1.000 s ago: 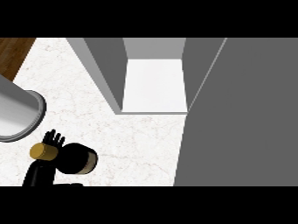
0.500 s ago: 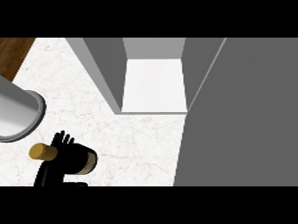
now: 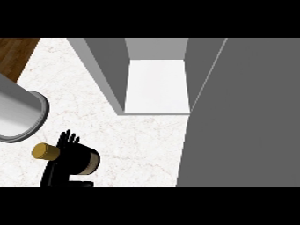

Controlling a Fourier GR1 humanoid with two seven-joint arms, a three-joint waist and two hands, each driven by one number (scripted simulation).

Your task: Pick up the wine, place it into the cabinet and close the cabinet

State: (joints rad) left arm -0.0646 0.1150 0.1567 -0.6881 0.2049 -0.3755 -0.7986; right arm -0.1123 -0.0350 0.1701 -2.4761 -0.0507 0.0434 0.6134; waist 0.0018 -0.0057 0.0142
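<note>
Down at the bottom left of the frame there's a black hand [image 3: 66,151] open at the wine bottle [image 3: 81,160]. You can see the dark body of the bottle with its tan cork top [image 3: 45,151] poking out toward the left, and the fingers [image 3: 67,139] stick up over it, not curled round the bottle. So it's not yet gripping the wine, which sits low on the counter and well apart from the cabinet. I honestly can't tell which hand this is from the view alone, but it sits on the left side, so I'm calling it the left one.

Just above that, at the left edge, a fat grey cylinder [image 3: 9,112] comes in diagonally, its round end facing the middle.

All of this is over the white marble counter [image 3: 133,145]. Further up, centre frame, the cabinet [image 3: 155,83] stands open with a white shelf floor inside. Its grey door [image 3: 256,114] fills the whole right side. Upper left corner shows a bit of wooden floor [image 3: 6,55].
</note>
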